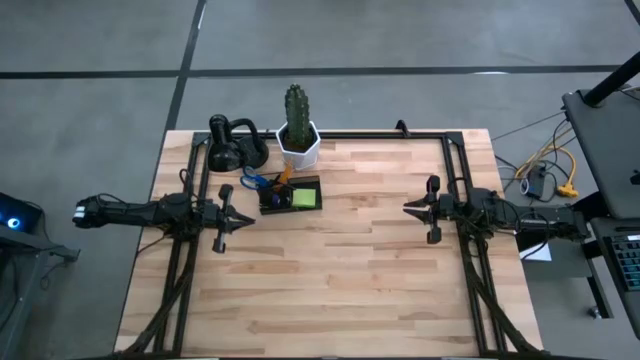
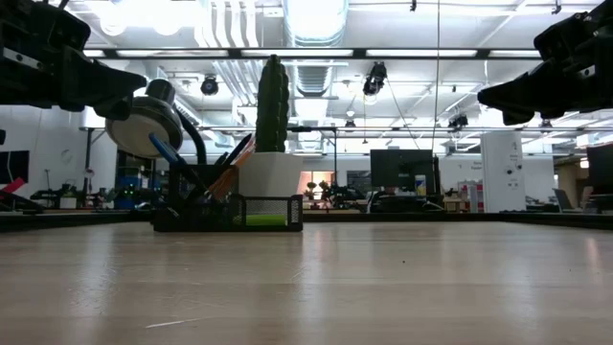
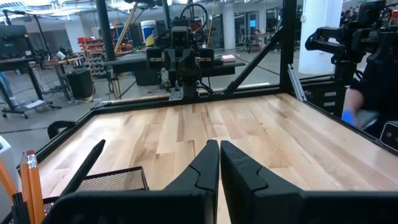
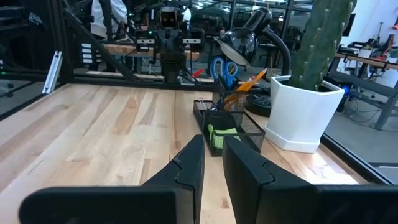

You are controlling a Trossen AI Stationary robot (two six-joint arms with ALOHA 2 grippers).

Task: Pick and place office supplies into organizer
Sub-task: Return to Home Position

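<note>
- While both arms hung above the table (image 1: 340,270), the organizer (image 1: 268,208) sat on it. The left gripper (image 1: 243,217) was just beside the organizer's left end, and the right gripper (image 1: 410,209) was well apart from its right end.
- The left wrist view showed that gripper's fingers (image 3: 202,163) pressed almost together and empty, which the high view could not settle. It caught a corner of the organizer's mesh, two pencils (image 3: 31,180) and a black pen standing in it.
- The right wrist view showed the right gripper's fingers (image 4: 189,155) a narrow gap apart, holding nothing and aimed toward the organizer.
- Only that view looked into the organizer from the side. The pad (image 4: 219,137) lay low in the nearer compartment. The scissors (image 4: 221,67) stood handles-up beside the leaning pencils in the taller cup beyond it.
- From above, the pad was a green patch in the organizer's right half. The pot (image 1: 300,147) with its cactus (image 1: 296,105) stood just behind the organizer, and a black gadget (image 1: 232,145) sat behind its left end.
- The low view hid the compartments. It showed the organizer's front wall with a green strip behind the mesh, pencil ends and a blue handle above the rim, and both grippers well above the organizer.
</note>
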